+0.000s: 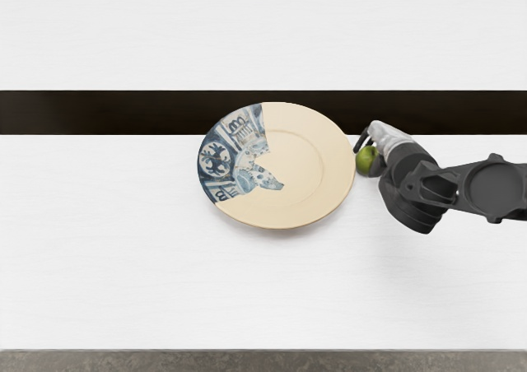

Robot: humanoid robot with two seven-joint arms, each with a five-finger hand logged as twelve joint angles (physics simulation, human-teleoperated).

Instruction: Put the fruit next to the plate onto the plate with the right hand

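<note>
So the biggest thing here is the white table (123, 265), which fills pretty much the whole head view. A wide dark band (99, 113) runs straight across it from edge to edge, a bit above the middle.

The plate (317, 174) sits roughly in the centre of the table, and its top edge pokes up over the lower edge of that dark band. It's mostly a plain cream colour, but a jagged patch on its left side has a blue and white pattern. Nothing is sitting on it.

The right arm (461, 189) comes in from the right edge, all dark grey chunky links, and reaches toward the right side of the plate. At the end of it is the right hand (385, 141), lighter grey on top and just off the plate's right rim.

The fruit (364, 160) is small, round and green. It's right beside the plate's right rim, so not on the plate yet. The hand covers its right side, and a dark finger (359, 141) curls over its top-left, so it looks like the hand is closed around the fruit. Honestly can't tell if it's resting on the table or lifted a little.
</note>
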